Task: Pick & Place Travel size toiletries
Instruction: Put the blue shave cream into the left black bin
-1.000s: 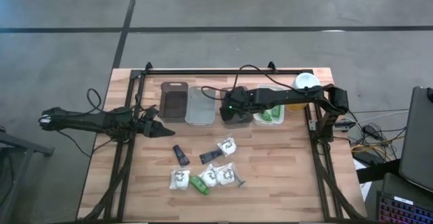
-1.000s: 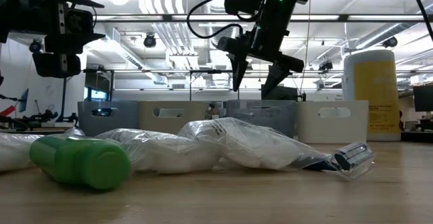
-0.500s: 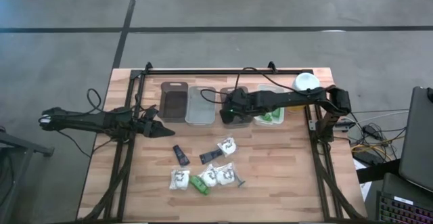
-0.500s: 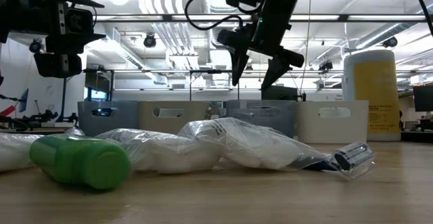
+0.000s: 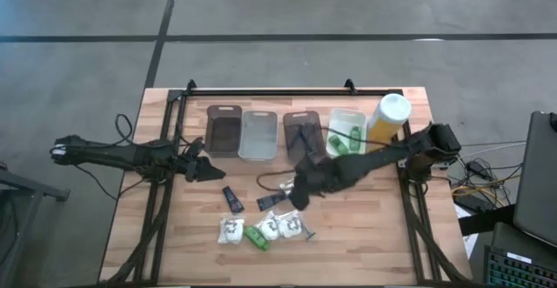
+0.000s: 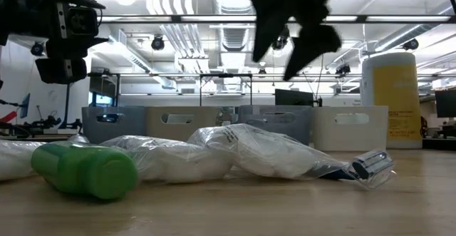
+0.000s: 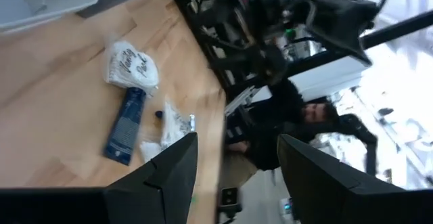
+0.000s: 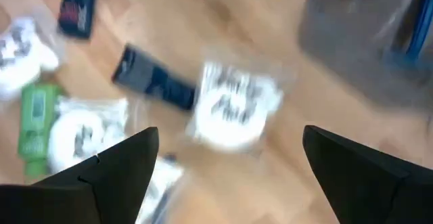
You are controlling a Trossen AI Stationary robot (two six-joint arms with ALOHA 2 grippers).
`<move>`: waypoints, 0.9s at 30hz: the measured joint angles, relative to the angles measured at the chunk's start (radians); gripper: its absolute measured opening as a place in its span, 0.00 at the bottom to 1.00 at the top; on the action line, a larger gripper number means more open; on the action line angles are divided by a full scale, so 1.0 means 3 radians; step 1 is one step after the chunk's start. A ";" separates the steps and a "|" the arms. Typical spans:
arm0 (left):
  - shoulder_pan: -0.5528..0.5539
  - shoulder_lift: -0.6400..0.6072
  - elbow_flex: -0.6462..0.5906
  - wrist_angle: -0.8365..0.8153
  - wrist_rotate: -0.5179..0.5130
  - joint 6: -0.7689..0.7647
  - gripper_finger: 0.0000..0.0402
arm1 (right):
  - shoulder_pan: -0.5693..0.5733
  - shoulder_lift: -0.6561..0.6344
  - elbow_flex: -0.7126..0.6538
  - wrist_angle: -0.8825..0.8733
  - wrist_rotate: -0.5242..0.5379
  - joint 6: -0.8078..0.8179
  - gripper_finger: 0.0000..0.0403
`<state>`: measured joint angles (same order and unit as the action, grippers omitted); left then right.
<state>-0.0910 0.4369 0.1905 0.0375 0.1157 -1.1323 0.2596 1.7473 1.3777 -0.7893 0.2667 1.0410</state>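
The toiletries lie loose on the table's near middle: two dark tubes (image 5: 232,199) (image 5: 269,202), white packets (image 5: 231,229) (image 5: 280,225), a green bottle (image 5: 257,237) and a thin dark stick (image 5: 307,233). My right gripper (image 5: 296,197) hovers open above a white packet (image 8: 233,105) next to a dark tube (image 8: 152,83). In the high view the arm covers that packet. More green items (image 5: 347,141) lie in the rightmost tray (image 5: 349,114). My left gripper (image 5: 205,170) waits open at the table's left, above the wood.
Four trays (image 5: 258,135) stand in a row at the far side. A tall yellow bottle with a white cap (image 5: 391,116) stands to their right. In the low view the green bottle (image 6: 85,169) and packets (image 6: 235,150) lie close. Bare wood shows near the right edge.
My right gripper has left the place above the third tray, swinging toward the table's near edge to hang over the loose pile by the white packet and dark tube. It has stayed open. The toiletries have not moved.
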 joint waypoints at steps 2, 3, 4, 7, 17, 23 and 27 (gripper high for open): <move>0.0000 0.0035 0.0002 -0.0115 0.0001 0.0144 0.52 | 0.0115 -0.0001 0.0004 -0.0003 -0.0010 0.0245 0.90; 0.0000 0.0062 0.0003 -0.0208 0.0013 0.0217 0.52 | 0.0166 -0.0001 0.0004 -0.0021 -0.0010 0.0347 0.90; 0.0000 0.0089 0.0003 -0.0309 0.0048 0.0303 0.52 | 0.0217 0.0001 0.0004 -0.0041 -0.0011 0.0433 0.90; -0.0040 0.0186 0.0003 -0.0450 0.0363 0.0781 0.52 | 0.0341 0.0004 0.0004 -0.0036 -0.0012 0.0533 0.90; -0.0370 0.0906 0.0781 -0.1321 0.0527 0.3110 0.51 | 0.0499 0.0002 0.0004 -0.0036 -0.0064 0.0120 0.90; -0.0423 0.1628 0.1345 -0.2078 0.0173 0.4479 0.50 | 0.0490 0.0003 0.0007 -0.0036 -0.0100 0.0139 0.90; -0.0420 0.2095 0.1571 -0.2052 -0.0222 0.5131 0.50 | 0.0490 0.0003 0.0008 -0.0039 -0.0120 0.0216 0.90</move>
<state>-0.2169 1.0653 0.6619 -0.5781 0.0492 0.4070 0.4065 1.7481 1.3800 -0.8011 0.2307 1.1059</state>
